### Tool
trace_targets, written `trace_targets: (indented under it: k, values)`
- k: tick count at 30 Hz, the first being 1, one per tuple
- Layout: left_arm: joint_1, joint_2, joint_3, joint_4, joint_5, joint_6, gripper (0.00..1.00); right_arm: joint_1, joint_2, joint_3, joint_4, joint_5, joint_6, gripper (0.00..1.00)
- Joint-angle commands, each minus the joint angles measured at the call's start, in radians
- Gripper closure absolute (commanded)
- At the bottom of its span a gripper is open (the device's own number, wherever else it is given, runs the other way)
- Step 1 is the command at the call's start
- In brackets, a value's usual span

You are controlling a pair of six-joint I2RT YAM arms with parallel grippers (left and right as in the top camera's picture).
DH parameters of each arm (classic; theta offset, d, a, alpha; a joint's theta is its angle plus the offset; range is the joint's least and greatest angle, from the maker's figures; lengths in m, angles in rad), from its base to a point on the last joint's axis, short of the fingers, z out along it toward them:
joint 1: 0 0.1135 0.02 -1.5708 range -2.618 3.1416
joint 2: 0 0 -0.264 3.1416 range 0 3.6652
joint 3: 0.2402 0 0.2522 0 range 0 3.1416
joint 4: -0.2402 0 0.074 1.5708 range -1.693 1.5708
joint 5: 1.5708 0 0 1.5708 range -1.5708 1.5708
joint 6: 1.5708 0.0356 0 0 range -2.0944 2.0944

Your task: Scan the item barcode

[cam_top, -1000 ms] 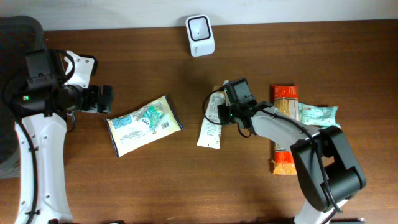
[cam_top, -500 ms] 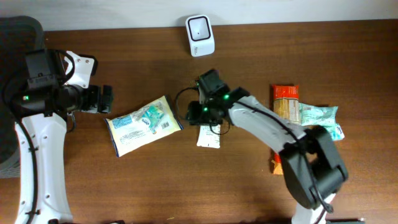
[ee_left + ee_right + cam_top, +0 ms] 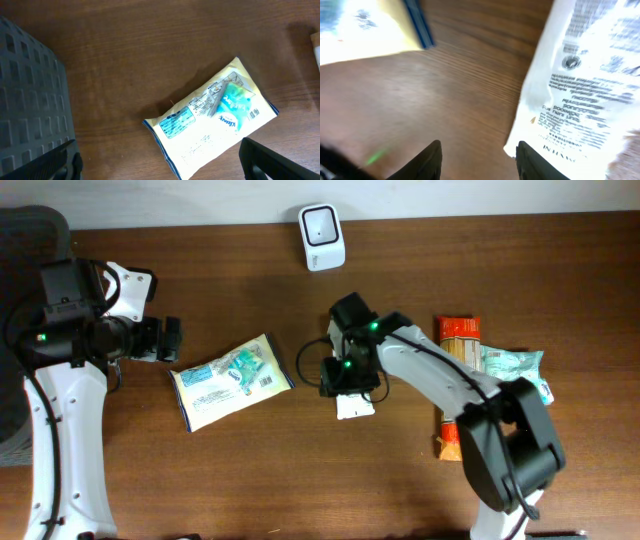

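I see the brown table from overhead with both arms over it. The left arm stands at the left edge, and its left gripper is released, fingers spread wide with nothing between them, pointing at the tissue pack just beside it. The right arm reaches in to the middle. An orange packet lies lengthwise at the right, partly under that arm, with a teal pack touching its side. The white packet, my item, lies flat on the wood at centre, mostly covered by the right gripper. On the wrist view its fingers are parted and grasp nothing, one over the packet's printed edge. The scanner sits at the far edge, well apart from the packet
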Motion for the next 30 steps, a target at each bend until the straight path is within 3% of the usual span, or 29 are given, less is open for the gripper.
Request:
trace_targets:
  k: [1, 4, 10, 15, 19, 22, 23, 24, 26, 30]
  values:
    - [0.002, -0.006, 0.009, -0.001, 0.010, 0.015, 0.01, -0.064, -0.104, 0.126, -0.101, -0.016, -0.125, 0.46]
    - [0.002, -0.006, 0.009, -0.001, 0.010, 0.015, 0.01, -0.162, -0.089, 0.132, -0.107, 0.034, -0.155, 0.31]
    - [0.002, -0.006, 0.009, -0.001, 0.010, 0.015, 0.01, -0.204, 0.009, 0.058, -0.052, 0.030, -0.197, 0.23]
    - [0.002, -0.006, 0.009, -0.001, 0.010, 0.015, 0.01, -0.205, 0.116, -0.006, 0.047, -0.054, -0.272, 0.24]
    - [0.002, -0.006, 0.009, -0.001, 0.010, 0.015, 0.01, -0.206, 0.137, -0.072, 0.123, -0.084, -0.286, 0.31]
    - [0.002, -0.006, 0.009, -0.001, 0.010, 0.015, 0.01, -0.206, 0.141, -0.183, 0.237, -0.107, -0.285, 0.38]
    - [0.002, -0.006, 0.009, -0.001, 0.010, 0.015, 0.01, -0.206, 0.146, -0.244, 0.307, -0.126, -0.282, 0.48]
    - [0.002, -0.006, 0.009, -0.001, 0.010, 0.015, 0.01, -0.206, 0.146, -0.263, 0.330, -0.132, -0.278, 0.77]
    - [0.002, -0.006, 0.009, -0.001, 0.010, 0.015, 0.01, -0.206, 0.146, -0.263, 0.328, -0.132, -0.278, 0.92]
    - [0.002, -0.006, 0.009, -0.001, 0.010, 0.015, 0.01, -0.217, 0.137, -0.241, 0.284, -0.172, -0.266, 0.96]
